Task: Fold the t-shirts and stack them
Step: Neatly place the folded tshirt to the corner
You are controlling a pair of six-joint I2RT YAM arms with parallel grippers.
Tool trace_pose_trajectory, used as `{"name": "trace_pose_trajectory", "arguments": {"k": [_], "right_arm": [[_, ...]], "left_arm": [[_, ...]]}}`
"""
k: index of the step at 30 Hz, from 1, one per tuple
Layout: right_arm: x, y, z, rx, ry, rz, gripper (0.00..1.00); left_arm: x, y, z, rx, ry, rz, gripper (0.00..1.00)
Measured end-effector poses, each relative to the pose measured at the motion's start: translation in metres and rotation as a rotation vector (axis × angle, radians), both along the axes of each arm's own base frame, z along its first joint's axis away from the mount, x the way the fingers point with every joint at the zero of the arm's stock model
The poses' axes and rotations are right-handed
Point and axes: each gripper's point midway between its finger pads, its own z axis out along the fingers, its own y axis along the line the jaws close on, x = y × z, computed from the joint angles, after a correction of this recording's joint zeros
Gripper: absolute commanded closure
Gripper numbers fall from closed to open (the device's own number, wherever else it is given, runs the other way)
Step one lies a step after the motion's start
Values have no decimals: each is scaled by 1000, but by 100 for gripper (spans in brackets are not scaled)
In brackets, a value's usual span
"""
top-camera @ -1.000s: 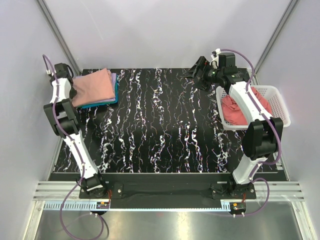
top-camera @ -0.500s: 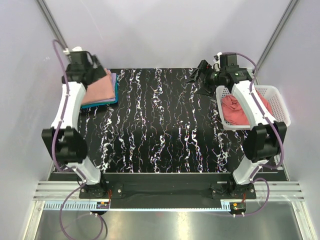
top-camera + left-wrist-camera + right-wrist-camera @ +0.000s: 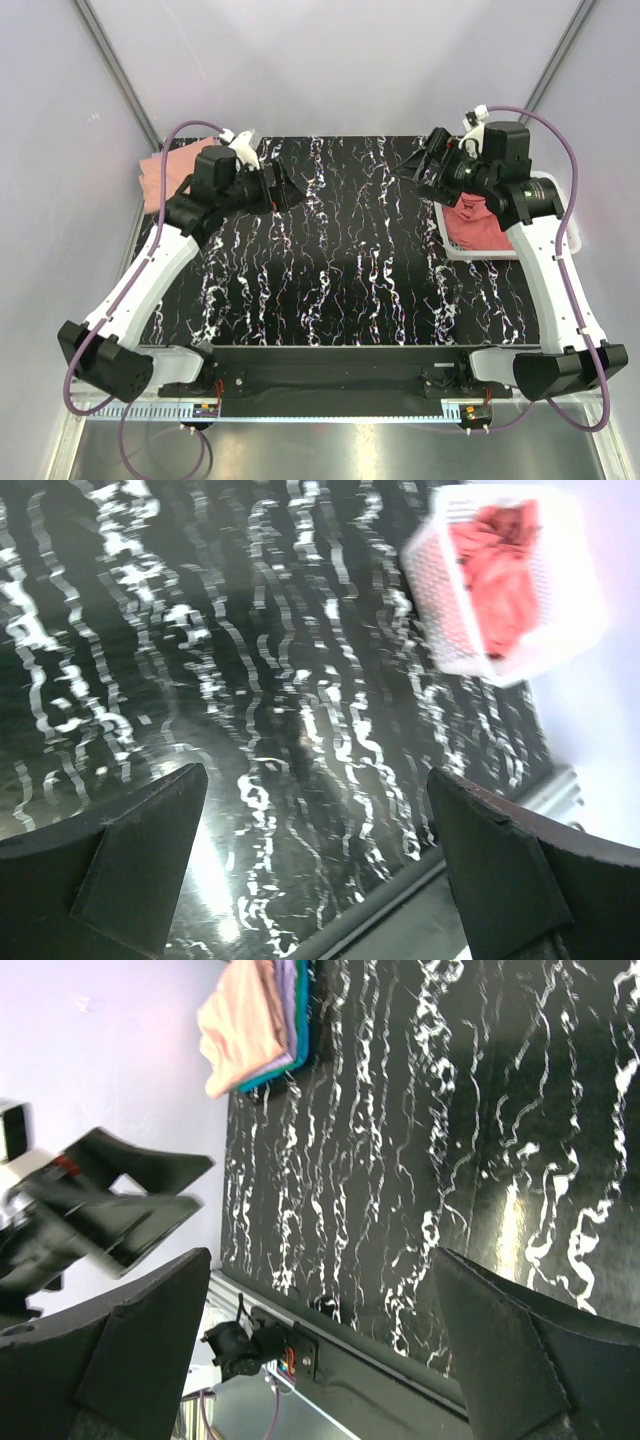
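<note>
A folded stack of t-shirts (image 3: 255, 1020) lies at the table's far left corner, salmon-pink on top of lavender and teal. In the top view only its salmon top (image 3: 160, 172) shows behind the left arm. A rose-pink t-shirt (image 3: 478, 222) lies crumpled in the white basket (image 3: 450, 242) at the right edge, also seen as a blurred basket (image 3: 440, 590) from the left wrist. My left gripper (image 3: 290, 188) hovers open and empty over the back left of the table, right of the stack. My right gripper (image 3: 412, 168) hangs open and empty beside the basket's back left corner.
The black, white-veined table top (image 3: 330, 250) spans the space between the arms. Pale walls enclose the back and sides. The arms' bases and a metal rail (image 3: 330, 385) line the near edge. The left arm's gripper (image 3: 110, 1200) shows blurred in the right wrist view.
The left gripper has opened, left the stack and swung right toward the table's middle. The right arm has lifted and shifted right, next to the basket, still open.
</note>
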Motion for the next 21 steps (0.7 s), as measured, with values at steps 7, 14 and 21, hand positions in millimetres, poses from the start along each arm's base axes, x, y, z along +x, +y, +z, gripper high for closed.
{"name": "trace_pose_trajectory", "arguments": {"k": [7,14,21], "right_arm": [[-3,-3,-11,-16,38,-11,0],[-2,-3,-12,-23,32,-10,0],[-2,-4,-12,-36,22,-8,0]], "left_arm": [[-11,-7,18,-34,-41,-33,1],[-11,-7,19,-29,-46,-38,1],[-9,-8,24,-31,-60,-39,1]]}}
